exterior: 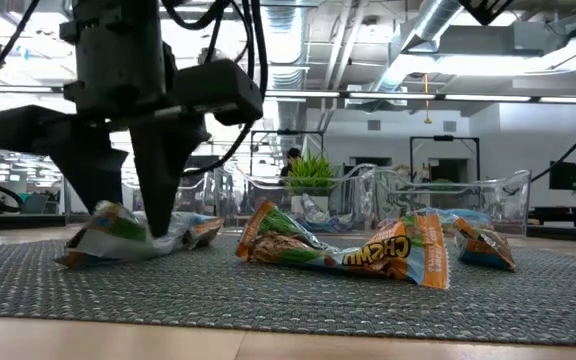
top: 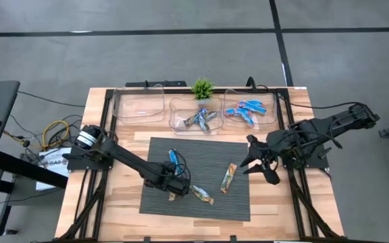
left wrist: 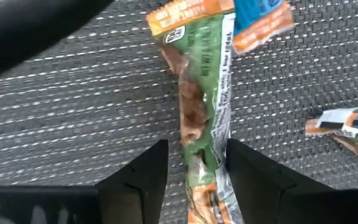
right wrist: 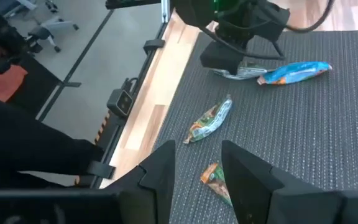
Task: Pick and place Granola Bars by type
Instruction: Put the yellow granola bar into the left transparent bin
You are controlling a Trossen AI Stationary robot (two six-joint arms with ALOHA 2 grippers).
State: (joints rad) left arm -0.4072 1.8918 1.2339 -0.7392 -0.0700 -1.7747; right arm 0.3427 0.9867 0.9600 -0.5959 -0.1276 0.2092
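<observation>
Straddling a green bar [left wrist: 202, 118], left fingers [left wrist: 143, 180], its lower end cut off.

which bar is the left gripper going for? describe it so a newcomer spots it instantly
On the dark woven mat mid-table, find the left gripper near the mat's left side. The green-and-orange bar lies between its open fingers, still flat on the mat. A blue bar sits just beyond it, and two more green bars lie off to the right, with no gripper over them.

Four granola bars [top: 228, 178] lie on one mat [top: 235, 206], beside three bins [top: 139, 106].
</observation>
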